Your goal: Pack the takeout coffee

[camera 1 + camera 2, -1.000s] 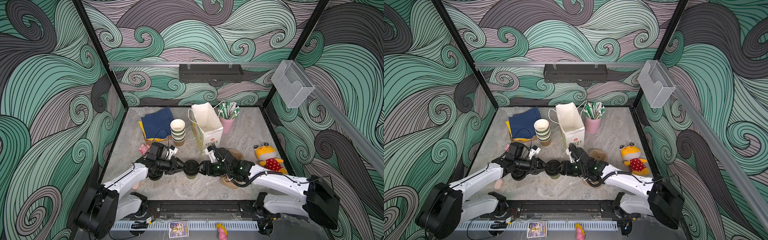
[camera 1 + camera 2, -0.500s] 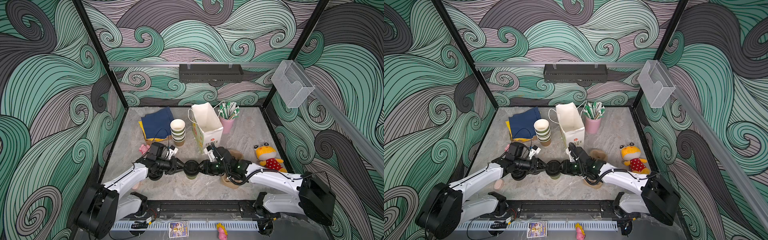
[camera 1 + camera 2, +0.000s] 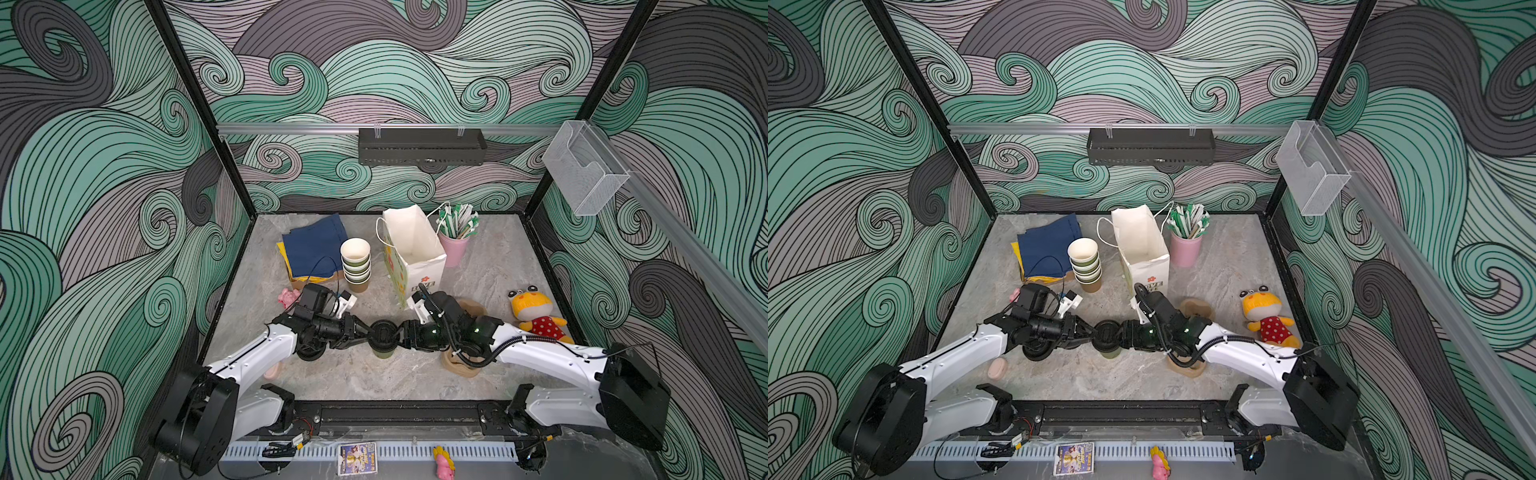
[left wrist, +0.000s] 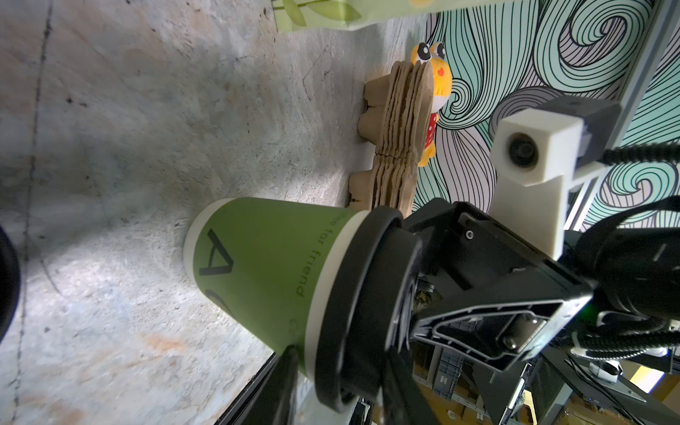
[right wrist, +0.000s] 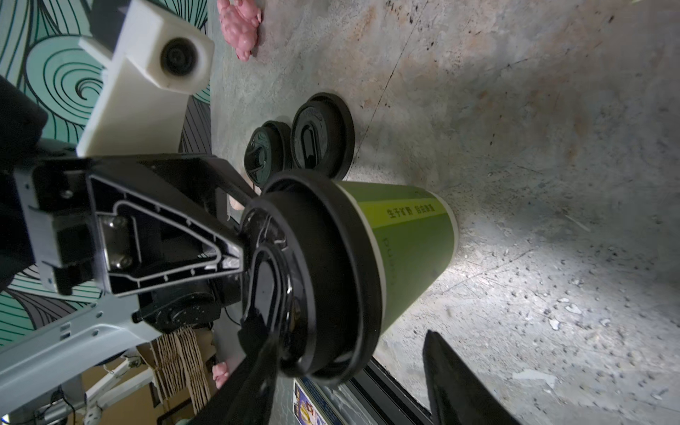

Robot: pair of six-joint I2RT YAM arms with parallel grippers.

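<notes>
- At lower centre in both top views: green cup (image 3: 383,353), upright on table (image 3: 374,382), black lid (image 3: 381,334) on it.
- Reaching in from the left: left gripper (image 3: 366,332), clenched on the lid edge, with one finger (image 4: 285,379) under the rim against the cup and the other on the lid top.
- Reaching in from the right: right gripper (image 3: 400,332), released, with one finger (image 5: 257,346) lying over the lid top and the other finger (image 5: 452,379) clear of the cup wall.
- Flat on table near cup, under left arm: two spare lids (image 5: 320,136).
- At upper centre of table: bag (image 3: 411,249), upright and open; cup stack (image 3: 355,262) to its left, pink straw cup (image 3: 455,249) to its right.
- Under right arm, near cup: carrier stack (image 4: 397,121).
- At right edge of table: plush toy (image 3: 534,316).
</notes>
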